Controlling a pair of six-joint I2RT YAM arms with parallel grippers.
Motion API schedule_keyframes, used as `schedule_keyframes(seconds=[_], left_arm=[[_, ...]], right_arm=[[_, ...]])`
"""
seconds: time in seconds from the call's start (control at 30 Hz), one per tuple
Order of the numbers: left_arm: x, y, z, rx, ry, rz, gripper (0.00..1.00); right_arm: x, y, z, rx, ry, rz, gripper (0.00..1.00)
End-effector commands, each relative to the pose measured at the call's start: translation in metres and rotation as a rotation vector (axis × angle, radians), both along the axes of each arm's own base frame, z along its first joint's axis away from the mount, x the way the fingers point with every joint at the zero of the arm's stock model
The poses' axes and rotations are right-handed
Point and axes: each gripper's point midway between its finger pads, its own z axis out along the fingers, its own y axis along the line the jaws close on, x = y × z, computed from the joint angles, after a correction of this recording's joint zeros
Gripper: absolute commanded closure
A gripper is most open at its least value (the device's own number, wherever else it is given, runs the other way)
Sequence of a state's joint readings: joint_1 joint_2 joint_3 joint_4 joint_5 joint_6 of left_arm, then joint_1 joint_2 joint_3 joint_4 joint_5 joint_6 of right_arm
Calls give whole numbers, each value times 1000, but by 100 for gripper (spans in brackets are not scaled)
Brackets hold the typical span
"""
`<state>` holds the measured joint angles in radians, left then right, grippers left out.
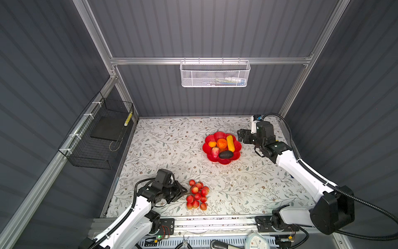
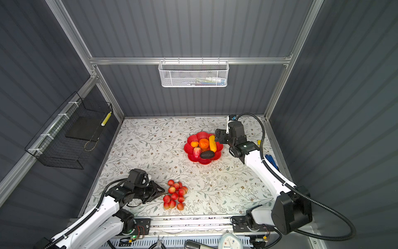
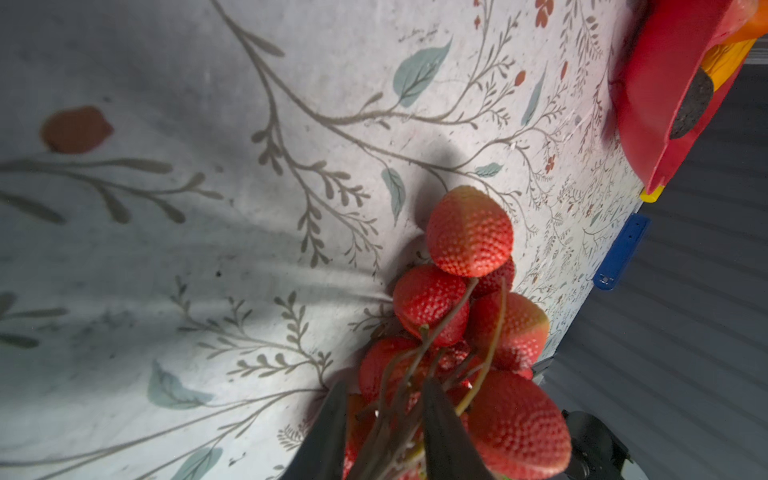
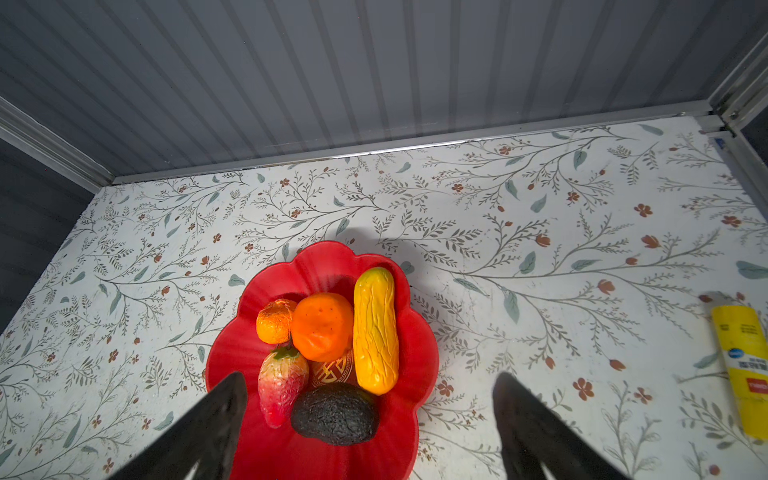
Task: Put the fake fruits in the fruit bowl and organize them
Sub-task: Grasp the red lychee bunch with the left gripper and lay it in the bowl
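Berry bunch (image 3: pixel 469 232), table (image 1: pixel 258 194) front edge: likely light, floppy; take by stems (image 3: pixel 492 332). Left tool (image 3: pixel 386 384) narrow around stems, grip unclear; right tool (image 1: pixel 240 136) wide, empty.

My two top views sit high over the near edge, looking steeply down on the whole table (image 1: pixel 163 151), nearly alike. My left wrist camera is low and close on the red berry bunch (image 3: pixel 469 232), facing right. My right wrist camera looks down toward the far wall (image 4: pixel 374 62). Both wrist views share the fruit bowl (image 4: pixel 324 257).
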<state>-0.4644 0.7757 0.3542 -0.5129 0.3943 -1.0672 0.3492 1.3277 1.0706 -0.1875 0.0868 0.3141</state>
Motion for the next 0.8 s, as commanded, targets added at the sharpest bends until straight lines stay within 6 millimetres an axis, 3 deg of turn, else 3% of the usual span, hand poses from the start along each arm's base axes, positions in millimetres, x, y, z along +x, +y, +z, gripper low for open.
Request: schedule_keyframes(seconds=[0.0, 0.13, 0.33, 0.47, 0.6, 0.77], left_arm=[[-2, -3, 0, -31, 7, 12, 74], [9, -7, 8, -61, -26, 44, 82], [45, -18, 31, -123, -128, 120, 98], [70, -31, 52, -178, -200, 123, 100], [95, -50, 92, -227, -304, 65, 100], [129, -78, 166, -262, -505, -91, 100]], right_arm=[[-2, -6, 0, 6, -7, -25, 8], [-2, -6, -3, 12, 1, -27, 7], [-5, -8, -6, 8, 5, -35, 7], [-9, -12, -10, 4, 13, -45, 6], [-16, -19, -13, 11, 21, -61, 6], [-33, -32, -13, 59, 6, -88, 4]])
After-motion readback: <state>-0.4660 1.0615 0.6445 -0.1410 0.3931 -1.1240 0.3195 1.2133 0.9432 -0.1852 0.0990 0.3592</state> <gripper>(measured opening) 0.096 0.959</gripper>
